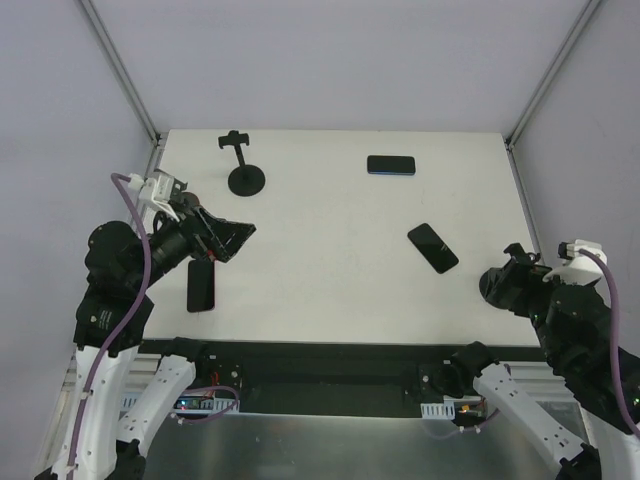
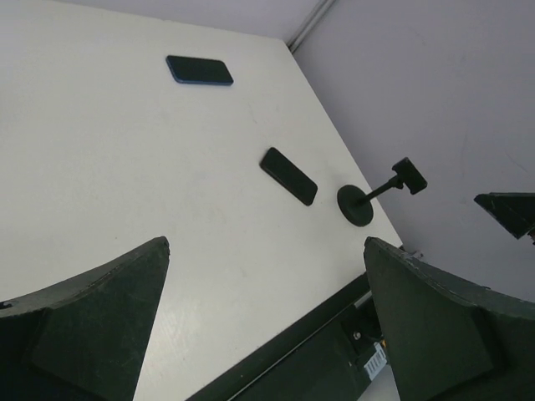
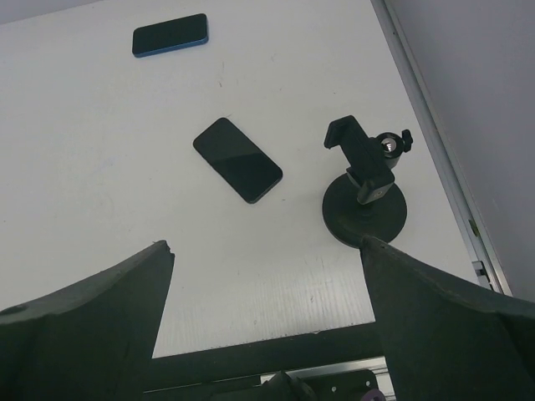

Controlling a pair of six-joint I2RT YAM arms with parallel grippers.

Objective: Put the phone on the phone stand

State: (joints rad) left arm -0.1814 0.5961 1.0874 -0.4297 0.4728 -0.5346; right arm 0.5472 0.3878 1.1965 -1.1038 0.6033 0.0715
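The black phone stand [image 1: 241, 166] stands on its round base at the far left of the white table [image 1: 330, 290]. Three dark phones lie flat: one [image 1: 201, 286] at the near left, a blue-edged one [image 1: 391, 165] far right of centre, one [image 1: 433, 248] angled at the right. My left gripper [image 1: 238, 236] hovers open high above the table, beyond the near-left phone. My right gripper [image 1: 508, 270] is open at the right edge. Through the open left gripper [image 2: 267, 251] I see two phones [image 2: 199, 70] [image 2: 288, 175] and another stand, at the near right. The right gripper [image 3: 267, 246] frames that same near-right stand [image 3: 364, 188] and two phones [image 3: 170, 35] [image 3: 238, 159].
Grey walls with metal frame posts [image 1: 120, 70] close the table at the back and sides. A black rail [image 1: 330, 360] with wiring runs along the near edge between the arm bases.
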